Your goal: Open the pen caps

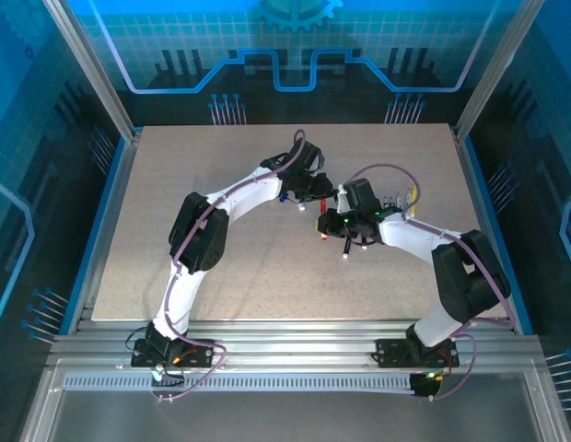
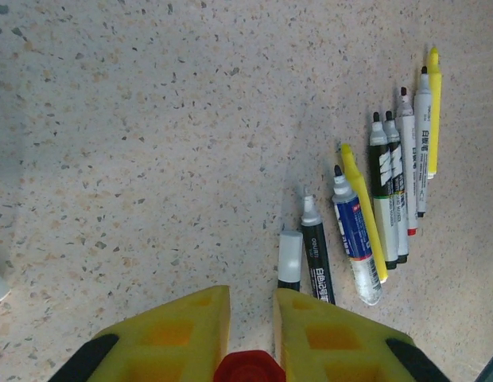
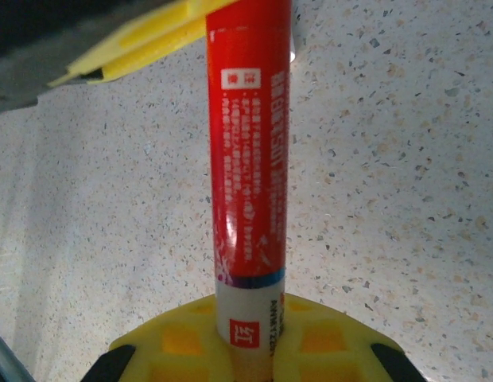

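Note:
My right gripper (image 3: pixel 248 310) is shut on the white tail end of a red pen (image 3: pixel 250 151), which points away from it over the table. At the pen's far end, the yellow fingers (image 3: pixel 143 40) of my left gripper close around its tip. In the left wrist view a red pen cap (image 2: pixel 246 368) sits deep between the fingers of the left gripper (image 2: pixel 253 301), which is shut on it. From above, both grippers meet at mid-table, left (image 1: pixel 315 191) and right (image 1: pixel 335 221), with the red pen (image 1: pixel 323 206) between them. A grey-capped black pen (image 2: pixel 290 256) lies just ahead.
Several uncapped pens (image 2: pixel 390 191), black, blue, yellow and white, lie side by side on the speckled table (image 2: pixel 151 143), to the right of the grippers (image 1: pixel 402 198). Small loose caps lie near the grippers: a white one (image 1: pixel 346 259) and a blue one (image 1: pixel 284 195).

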